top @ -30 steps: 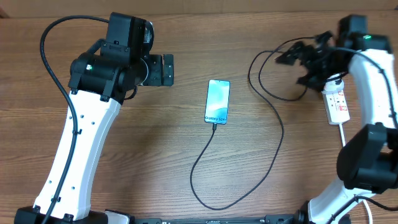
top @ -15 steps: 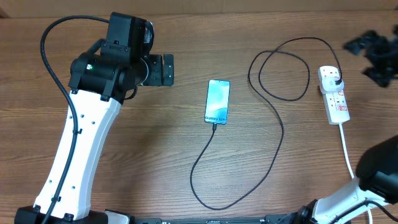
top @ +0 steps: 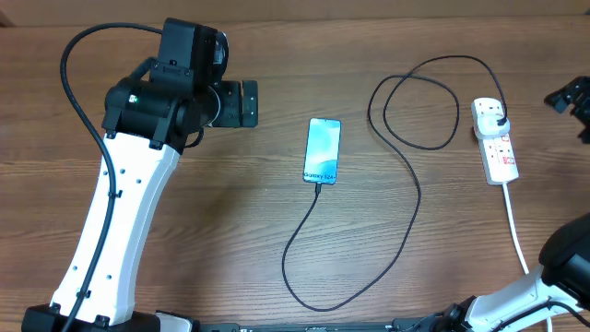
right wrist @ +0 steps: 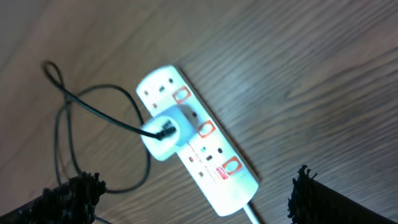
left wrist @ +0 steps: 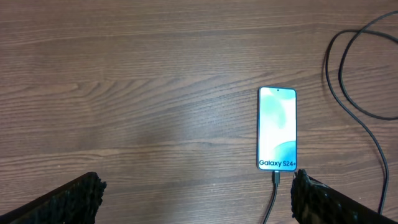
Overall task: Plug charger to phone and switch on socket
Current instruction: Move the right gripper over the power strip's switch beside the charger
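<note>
landmark: the socket [top: 495, 143], lying flat on the table [top: 230, 240].

- the socket's long axis runs away from my base, a little slanted. its white cord [top: 516, 231] leaves the near end.
- the charger [top: 406, 198] has its plug [right wrist: 165, 134] seated in the socket's middle outlet. the cable loops off the side of the socket that faces the phone [top: 322, 150].
- the phone lies well apart from the socket on that same side, screen up. the cable tip meets the phone's near edge and looks plugged in.
- right gripper [right wrist: 193, 183]: fingers spread wide, holding nothing. it hangs above the socket, just off the side away from the phone. this is clearly the nearer tool.
- left gripper [left wrist: 196, 186]: also spread and empty. it is farther from the socket than the phone is, so it is no use here.
- middle switch [right wrist: 205, 129]: red-marked, on the socket's top face just beside the plug. i cannot tell whether it is on or off.

judgement: what's left is the switch. i would come in from the off-phone side, close the fingers, and press one tip straight down. the plug body crowds the switch, so i should approach clear of the cable.
</note>
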Controlling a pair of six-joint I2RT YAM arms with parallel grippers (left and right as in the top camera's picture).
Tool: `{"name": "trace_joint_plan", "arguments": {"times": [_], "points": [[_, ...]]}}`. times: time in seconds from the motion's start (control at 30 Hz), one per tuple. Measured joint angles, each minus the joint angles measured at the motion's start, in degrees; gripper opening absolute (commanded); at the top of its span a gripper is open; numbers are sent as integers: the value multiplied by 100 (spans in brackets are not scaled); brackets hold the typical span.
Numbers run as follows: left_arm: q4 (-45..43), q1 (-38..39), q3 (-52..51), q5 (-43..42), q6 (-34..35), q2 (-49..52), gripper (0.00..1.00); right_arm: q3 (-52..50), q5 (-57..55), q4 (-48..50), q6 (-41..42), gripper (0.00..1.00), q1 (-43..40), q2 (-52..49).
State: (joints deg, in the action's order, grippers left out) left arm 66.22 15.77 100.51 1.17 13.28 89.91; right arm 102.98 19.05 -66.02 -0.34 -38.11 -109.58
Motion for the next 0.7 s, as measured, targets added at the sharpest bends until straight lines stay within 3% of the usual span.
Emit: {"name": "trace_joint_plan", "arguments": {"times": [0.43,0.7], "points": [[2,0,0,0,0,0,100,-1405,267,1272,-125,100,0,-129],[2,0,0,0,0,0,100,-1718,903,1440,-525,100,0,-133]]}}
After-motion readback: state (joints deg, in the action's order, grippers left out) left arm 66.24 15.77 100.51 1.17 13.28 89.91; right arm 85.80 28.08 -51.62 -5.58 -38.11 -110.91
